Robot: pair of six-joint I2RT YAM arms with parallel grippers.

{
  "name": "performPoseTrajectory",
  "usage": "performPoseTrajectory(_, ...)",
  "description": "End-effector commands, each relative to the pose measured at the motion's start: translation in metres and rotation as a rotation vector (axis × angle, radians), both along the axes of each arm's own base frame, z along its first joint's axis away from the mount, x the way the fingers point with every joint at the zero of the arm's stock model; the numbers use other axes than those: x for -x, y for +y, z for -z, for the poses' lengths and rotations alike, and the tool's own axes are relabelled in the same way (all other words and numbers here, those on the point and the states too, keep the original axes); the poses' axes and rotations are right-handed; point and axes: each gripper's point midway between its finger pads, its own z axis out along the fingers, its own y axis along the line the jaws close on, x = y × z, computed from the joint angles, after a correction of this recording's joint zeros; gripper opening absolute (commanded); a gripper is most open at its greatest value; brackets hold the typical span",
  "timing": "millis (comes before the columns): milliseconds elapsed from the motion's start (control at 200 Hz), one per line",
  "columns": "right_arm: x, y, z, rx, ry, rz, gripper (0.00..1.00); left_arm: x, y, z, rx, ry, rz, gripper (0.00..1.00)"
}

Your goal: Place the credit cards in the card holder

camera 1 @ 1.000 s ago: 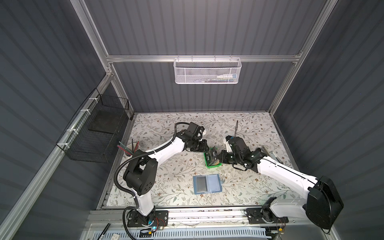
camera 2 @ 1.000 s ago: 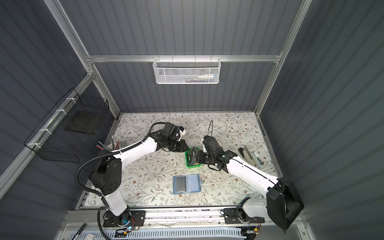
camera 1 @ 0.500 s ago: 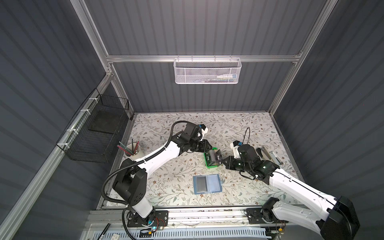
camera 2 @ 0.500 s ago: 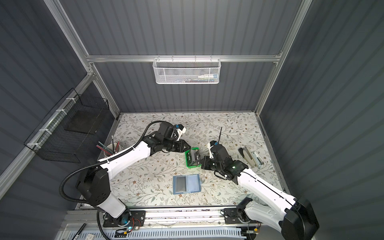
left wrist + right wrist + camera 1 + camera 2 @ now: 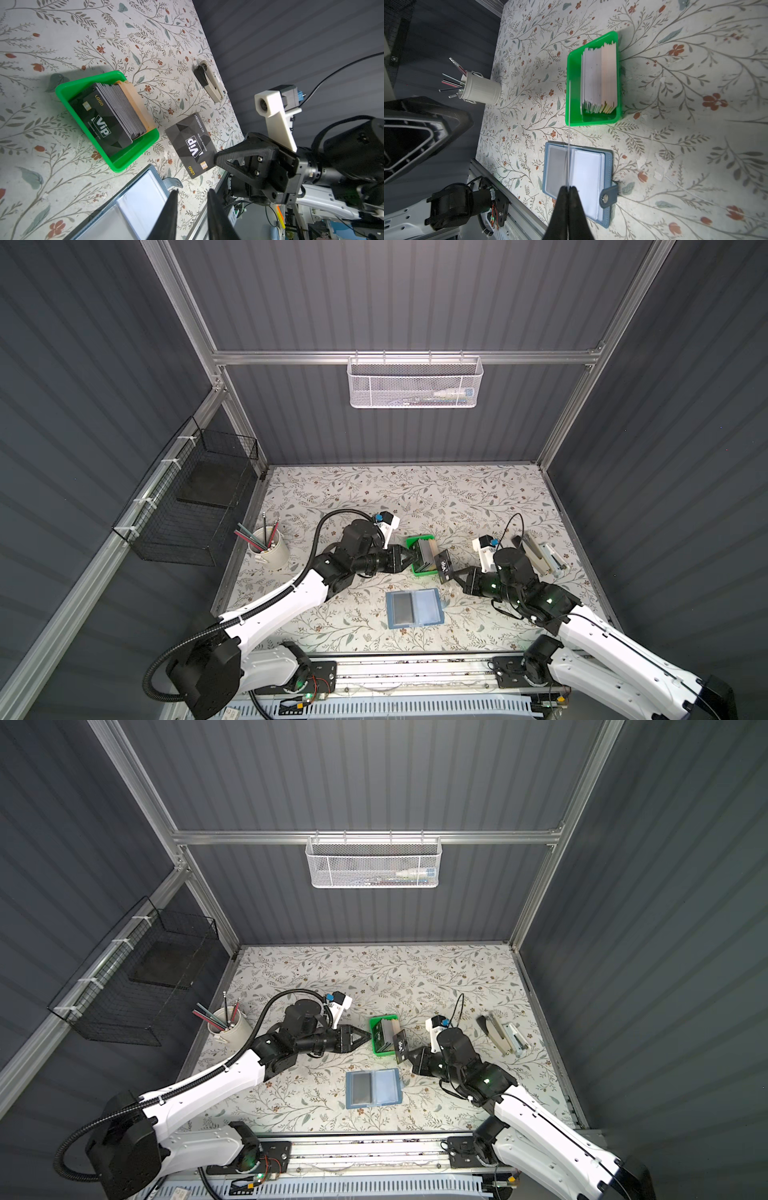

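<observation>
Black plastic, thin and stiff: that is the black card (image 5: 190,145) your right gripper (image 5: 216,158) has, its jaws pressed together on the corner beside the gold chip. In the right wrist view the card shows only as an edge-on line running out from the jaw tips. In both top views it stands tilted in the air, just beside the green tray (image 5: 419,538) and between that tray and your right gripper.

Your left gripper (image 5: 192,193) has its jaws slightly apart with nothing between them. In a top view its tips sit close to the tray wall, though I cannot tell whether they touch it. The stack of cards (image 5: 116,116) stands on edge in the tray, dark ones in front and tan ones behind.

The holder lies open and flat on the surface, clear sleeves up and snap tab out to the side. In both top views its left page looks darker, and I cannot tell whether a card already sits in it.

Expect the card to feel light and slick, with a little spring if you bend it. Held by a corner, it will probably pivot when its leading edge meets a sleeve mouth, so a grip at the middle of a short edge would steer better. The sleeves look soft and may cling shut. The holder looks light enough to slide, so consider pinning its cover with your free gripper.
</observation>
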Motion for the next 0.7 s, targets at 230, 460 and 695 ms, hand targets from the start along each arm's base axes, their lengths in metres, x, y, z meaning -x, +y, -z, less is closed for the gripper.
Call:
performPoseTrajectory(230, 0.019, -0.008, 0.001, -0.12, 0.025, 0.045, 0.0, 0.022, -0.004, 0.007, 0.169, 0.086, -0.001, 0.27)
performPoseTrajectory(460, 0.023, -0.005, -0.016, -0.211, 0.004, 0.042, 0.0, 0.036, -0.019, 0.008, 0.252, 0.117, 0.026, 0.28)
performPoseTrajectory(695, 0.024, 0.005, -0.039, -0.324, -0.012, 0.015, 0.0, 0.046, -0.028, -0.005, 0.332, 0.148, 0.062, 0.35)
